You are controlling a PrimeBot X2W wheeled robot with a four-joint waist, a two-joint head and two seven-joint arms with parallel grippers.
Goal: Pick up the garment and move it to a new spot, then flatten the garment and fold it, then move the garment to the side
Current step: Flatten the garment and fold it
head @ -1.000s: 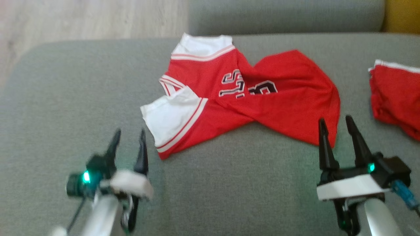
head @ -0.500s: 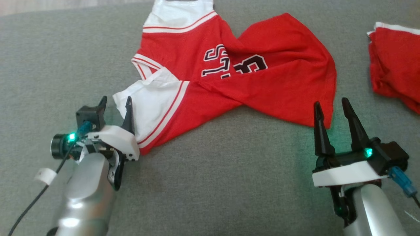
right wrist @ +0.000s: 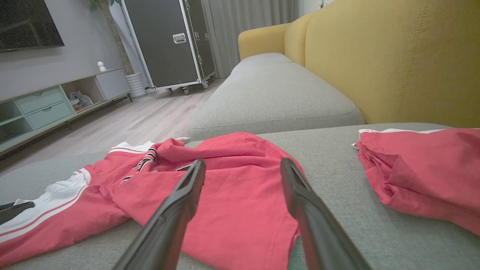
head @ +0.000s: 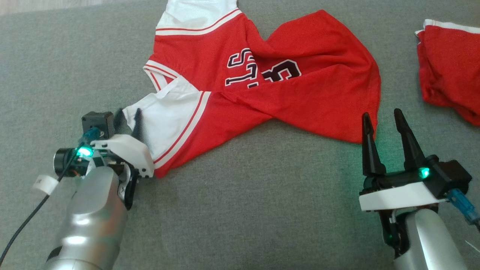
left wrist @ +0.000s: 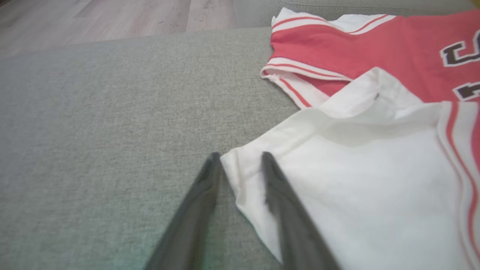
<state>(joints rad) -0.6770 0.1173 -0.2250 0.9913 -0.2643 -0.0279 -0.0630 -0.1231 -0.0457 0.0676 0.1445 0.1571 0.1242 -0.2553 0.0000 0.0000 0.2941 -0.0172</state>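
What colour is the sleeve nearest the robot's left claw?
The sleeve is white, with red stripes at its seam; best seen in the left wrist view.

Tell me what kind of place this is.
Most likely a home living room: a yellow-backed sofa with grey cushions, a wall TV above a low cabinet, and a wood floor. The wheeled flight case hints it may be a staged set.

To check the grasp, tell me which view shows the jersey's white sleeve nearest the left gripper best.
The left wrist view: the white sleeve is large and sharp, its corner between the fingers of the left gripper. The head view shows the sleeve smaller, its corner at the gripper. The right wrist view catches a distant sliver.
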